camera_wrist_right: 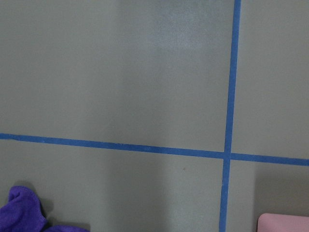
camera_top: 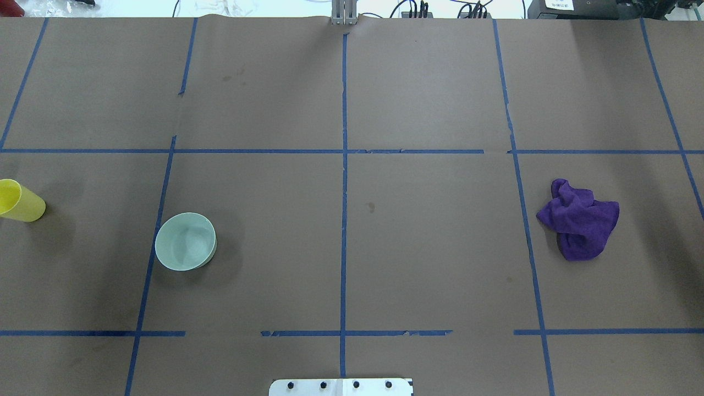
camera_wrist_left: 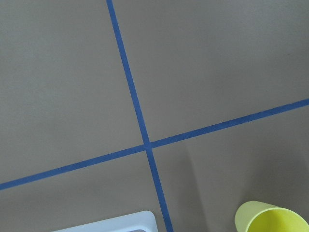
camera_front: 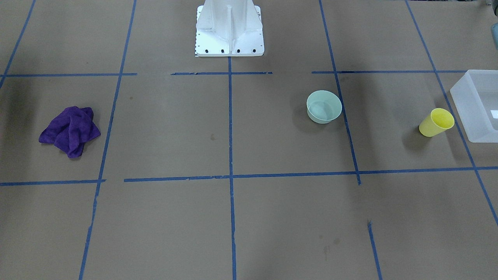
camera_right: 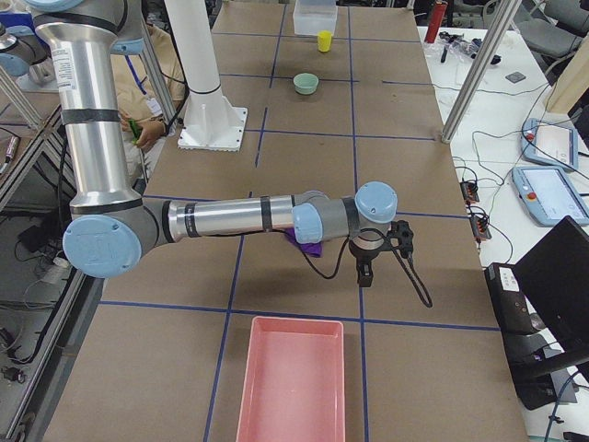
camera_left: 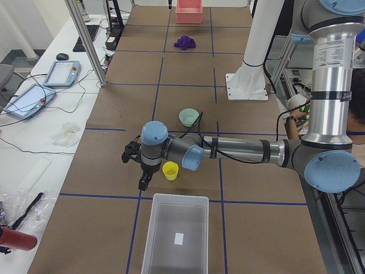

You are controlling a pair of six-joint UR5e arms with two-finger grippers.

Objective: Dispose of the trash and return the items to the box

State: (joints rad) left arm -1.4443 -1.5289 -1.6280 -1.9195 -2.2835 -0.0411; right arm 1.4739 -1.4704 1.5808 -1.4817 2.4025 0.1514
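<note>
while our left gripper [camera_left: 145, 183] hangs over the tabletop [camera_left: 188, 74], we cannot tell how far it is open; the yellow cup [camera_left: 170, 170] stands upright just beside it, the box [camera_left: 178, 196] near. our right gripper [camera_right: 364, 274], equally unreadable, hangs just beside the purple cloth [camera_right: 311, 247], the pink tray [camera_right: 294, 321] near.

Silver tubular arms [camera_left: 239, 151], pale-blue joint caps [camera_left: 154, 133], white pedestal [camera_front: 229, 29].
</note>
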